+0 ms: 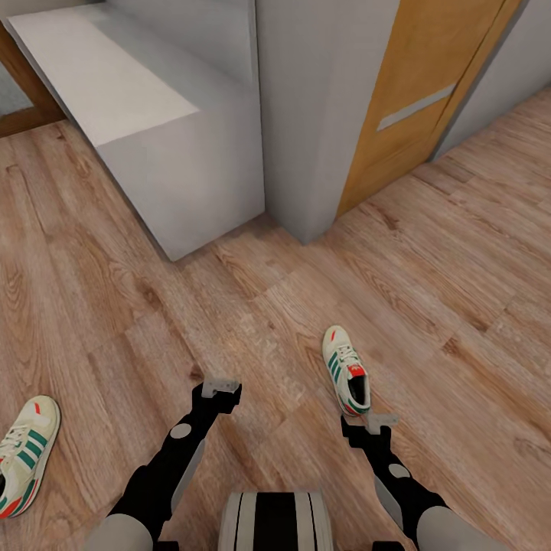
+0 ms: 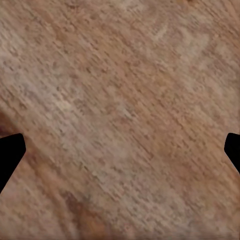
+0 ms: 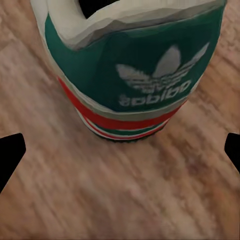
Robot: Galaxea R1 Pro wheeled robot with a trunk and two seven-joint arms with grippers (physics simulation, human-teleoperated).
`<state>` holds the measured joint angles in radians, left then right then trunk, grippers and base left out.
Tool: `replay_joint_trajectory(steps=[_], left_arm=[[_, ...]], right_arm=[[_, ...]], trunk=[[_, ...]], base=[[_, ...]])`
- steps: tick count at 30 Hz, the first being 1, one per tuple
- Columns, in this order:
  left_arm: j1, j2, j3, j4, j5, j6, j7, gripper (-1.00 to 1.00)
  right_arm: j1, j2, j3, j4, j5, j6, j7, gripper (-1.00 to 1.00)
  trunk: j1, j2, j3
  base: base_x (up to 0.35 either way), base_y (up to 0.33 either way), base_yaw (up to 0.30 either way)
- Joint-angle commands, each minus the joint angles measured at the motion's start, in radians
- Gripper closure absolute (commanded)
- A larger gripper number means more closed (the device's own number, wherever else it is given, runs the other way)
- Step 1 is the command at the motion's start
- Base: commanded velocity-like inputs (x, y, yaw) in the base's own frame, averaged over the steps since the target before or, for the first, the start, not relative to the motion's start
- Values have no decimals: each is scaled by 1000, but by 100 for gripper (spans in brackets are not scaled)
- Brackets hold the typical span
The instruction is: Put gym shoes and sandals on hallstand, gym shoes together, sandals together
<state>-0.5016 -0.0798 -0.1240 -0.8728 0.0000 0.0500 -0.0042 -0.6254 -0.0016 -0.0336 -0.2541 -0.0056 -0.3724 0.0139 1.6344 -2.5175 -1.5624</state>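
One cream-white gym shoe point(image 1: 346, 371) with green stripes lies on the wood-plank corridor floor point(image 1: 291, 306), toe pointing away from me. My right gripper point(image 1: 379, 421) hovers open just behind its heel. In the right wrist view the green heel of the gym shoe point(image 3: 130, 75) sits close ahead of the open right gripper point(image 3: 120, 155), untouched. The other gym shoe point(image 1: 23, 451) lies at the far left, near the picture's edge. My left gripper point(image 1: 221, 385) is open over bare floor point(image 2: 120, 100), with nothing between its fingers point(image 2: 10, 155). The sandals are out of view.
A pale grey-white low unit point(image 1: 153, 122) with a flat white top stands ahead at the left; I cannot tell whether it is the hallstand. Beside it rises a grey wall corner point(image 1: 321, 115), then an orange-brown door point(image 1: 413, 92). Open floor stretches to the right.
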Motion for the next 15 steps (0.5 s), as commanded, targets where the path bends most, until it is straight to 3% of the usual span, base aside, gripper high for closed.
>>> replay_joint_trajectory(steps=[1,15], left_arm=[[0,0,0,-2,0,5,0,-100],[0,0,0,-3,0,4,0,-100]], right_arm=[[0,0,-3,1,-1,-3,1,-100],[0,0,-3,0,-1,-4,1,-100]], trunk=[[0,0,-1],[0,0,-10]], base=[[0,0,0],[0,0,0]])
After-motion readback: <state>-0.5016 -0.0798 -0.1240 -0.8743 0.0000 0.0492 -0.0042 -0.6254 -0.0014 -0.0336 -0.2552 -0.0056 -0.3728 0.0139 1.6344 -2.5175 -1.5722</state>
